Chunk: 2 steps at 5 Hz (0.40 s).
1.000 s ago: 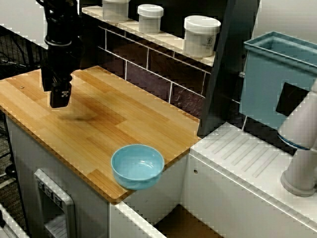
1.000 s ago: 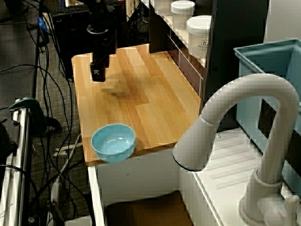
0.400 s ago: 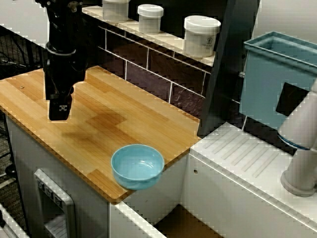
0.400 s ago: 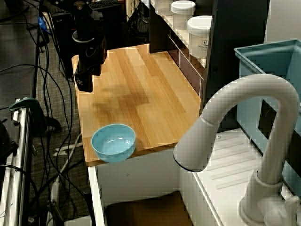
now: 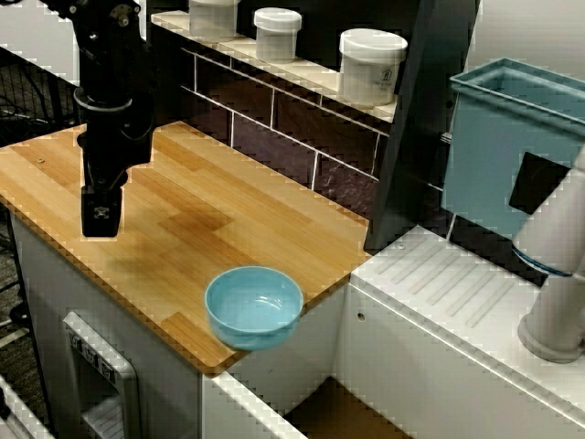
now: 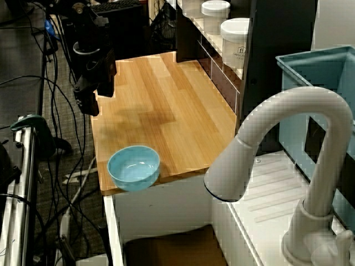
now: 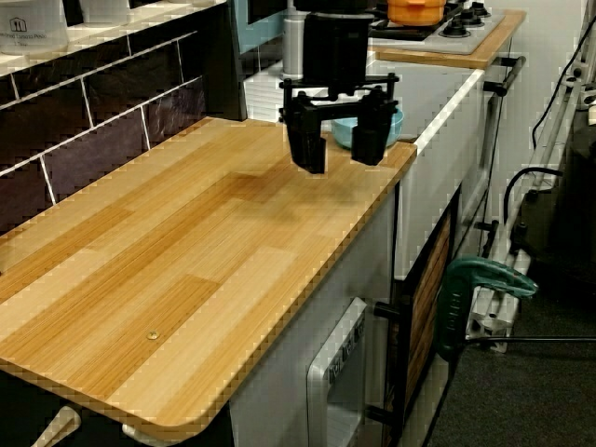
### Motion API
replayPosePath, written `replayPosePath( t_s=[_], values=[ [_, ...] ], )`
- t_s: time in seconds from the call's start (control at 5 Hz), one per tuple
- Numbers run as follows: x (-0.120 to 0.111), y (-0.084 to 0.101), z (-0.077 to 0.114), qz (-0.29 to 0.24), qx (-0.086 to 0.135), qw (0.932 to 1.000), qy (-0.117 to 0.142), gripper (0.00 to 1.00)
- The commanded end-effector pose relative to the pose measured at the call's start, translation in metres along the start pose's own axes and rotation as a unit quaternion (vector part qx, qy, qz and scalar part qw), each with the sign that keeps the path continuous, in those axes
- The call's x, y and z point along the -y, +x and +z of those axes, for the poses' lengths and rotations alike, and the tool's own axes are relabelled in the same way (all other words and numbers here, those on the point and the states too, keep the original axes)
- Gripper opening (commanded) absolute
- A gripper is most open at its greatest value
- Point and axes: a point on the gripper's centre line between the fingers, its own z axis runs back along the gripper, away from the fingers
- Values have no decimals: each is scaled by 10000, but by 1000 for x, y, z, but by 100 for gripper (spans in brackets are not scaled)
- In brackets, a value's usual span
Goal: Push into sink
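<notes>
My pincer (image 7: 339,149) hangs empty with its jaws wide over the counter (image 5: 201,215), near the front edge. The bowl (image 5: 254,306) sits well apart from it at the counter's corner, and the sink (image 6: 172,249) lies just beyond the bowl.

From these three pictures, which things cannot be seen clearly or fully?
- Sink: bottom edge cuts the brownish floor in both high views.
- Light-blue bowl: mostly behind the open black gripper in the low counter view.
- White jar label: too small to read.
- Teal bin inside: hidden by its walls.
</notes>
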Motion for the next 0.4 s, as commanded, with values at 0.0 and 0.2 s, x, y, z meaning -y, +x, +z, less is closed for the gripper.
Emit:
replayPosePath(
  t_s=[0.0, 0.2],
  values=[
    [23, 7, -1, -717, 293, 9968, 176, 100],
    [37, 16, -9, -926, 300, 9947, 333, 100]
  ],
)
